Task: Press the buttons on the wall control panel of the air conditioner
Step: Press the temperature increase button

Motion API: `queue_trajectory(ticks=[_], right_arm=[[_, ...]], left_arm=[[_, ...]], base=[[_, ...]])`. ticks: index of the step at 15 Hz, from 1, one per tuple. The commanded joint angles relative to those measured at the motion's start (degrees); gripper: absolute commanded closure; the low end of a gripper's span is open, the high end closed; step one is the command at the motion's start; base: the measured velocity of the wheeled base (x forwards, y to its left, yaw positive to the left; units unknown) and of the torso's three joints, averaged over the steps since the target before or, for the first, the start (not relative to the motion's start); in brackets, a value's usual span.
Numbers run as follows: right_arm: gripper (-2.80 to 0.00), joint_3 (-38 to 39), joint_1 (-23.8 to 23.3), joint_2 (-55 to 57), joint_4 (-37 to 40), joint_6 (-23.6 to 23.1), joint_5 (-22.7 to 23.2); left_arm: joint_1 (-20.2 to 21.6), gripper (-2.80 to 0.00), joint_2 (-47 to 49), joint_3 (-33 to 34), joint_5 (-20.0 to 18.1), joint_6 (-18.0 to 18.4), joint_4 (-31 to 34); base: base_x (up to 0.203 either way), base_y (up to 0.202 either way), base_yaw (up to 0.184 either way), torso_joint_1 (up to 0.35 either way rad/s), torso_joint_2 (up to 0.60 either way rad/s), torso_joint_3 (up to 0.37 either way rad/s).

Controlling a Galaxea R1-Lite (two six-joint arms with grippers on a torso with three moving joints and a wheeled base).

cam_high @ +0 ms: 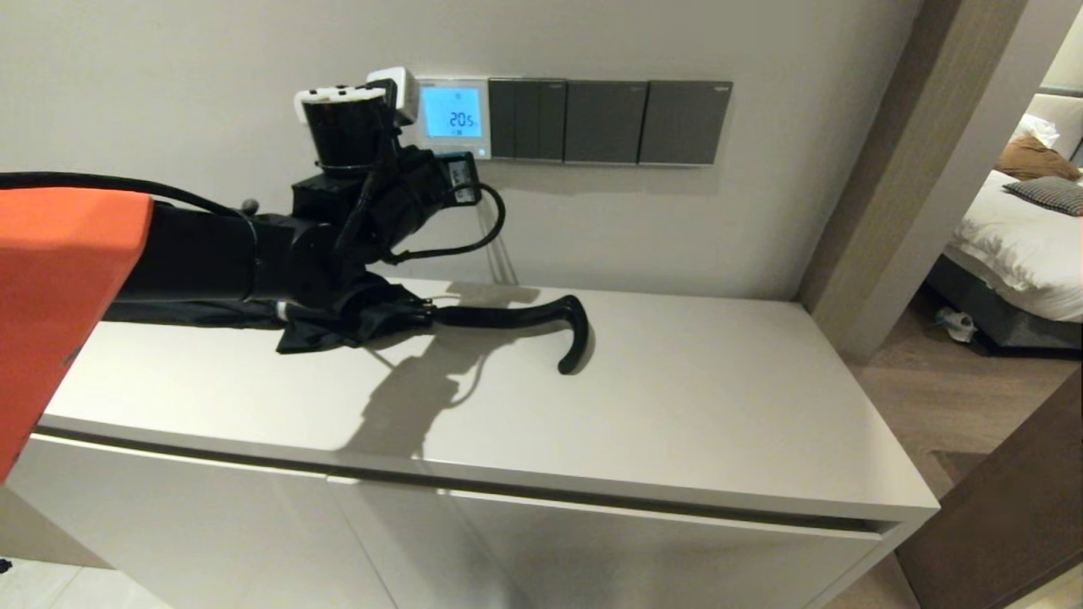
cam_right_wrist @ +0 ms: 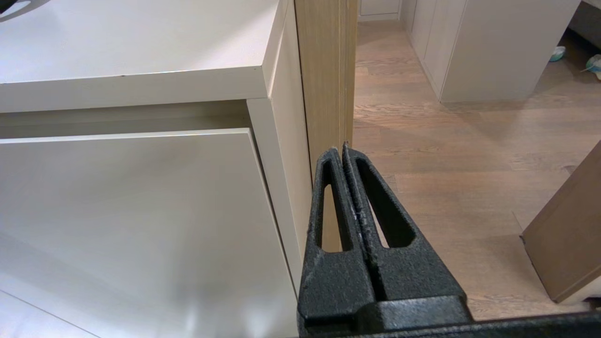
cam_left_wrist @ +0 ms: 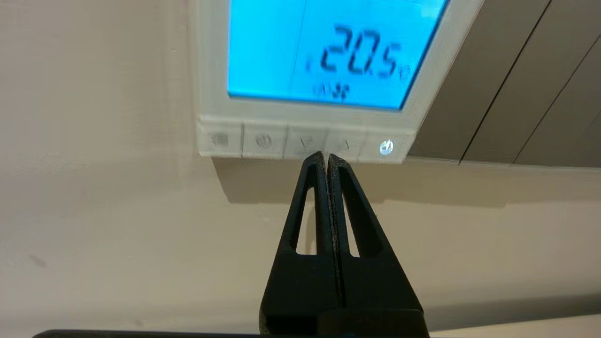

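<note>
Jaws of the left gripper point(cam_left_wrist: 326, 157), pressed together into one narrow poking tip, sit just below the pale grey-white buttons point(cam_left_wrist: 307, 141) of the white square plastic control panel point(cam_left_wrist: 209, 70). Right gripper point(cam_right_wrist: 345, 150) hangs parked beside the worktop, jaws likewise closed on nothing.

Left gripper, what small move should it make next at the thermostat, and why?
Probably ease straight forward onto the key. The left gripper is shut, its tips at the lower edge of the buttons on the control panel, between the third and fourth keys; contact isn't clear.
</note>
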Motion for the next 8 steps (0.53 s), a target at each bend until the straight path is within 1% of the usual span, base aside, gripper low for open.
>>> queue_trajectory(ticks=[1, 8], right_arm=[[0.00, 0.09, 0.01, 0.09, -0.02, 0.00, 0.02], [0.00, 0.09, 0.01, 0.09, -0.02, 0.00, -0.07]], left_arm=[[0.07, 0.00, 0.41, -0.12, 0.02, -0.08, -0.17], [-0.19, 0.00, -0.64, 0.94, 0.11, -0.08, -0.96]], base=[[0.000, 0.000, 0.000, 0.000, 0.00, 0.000], [0.000, 0.000, 0.000, 0.000, 0.00, 0.000]])
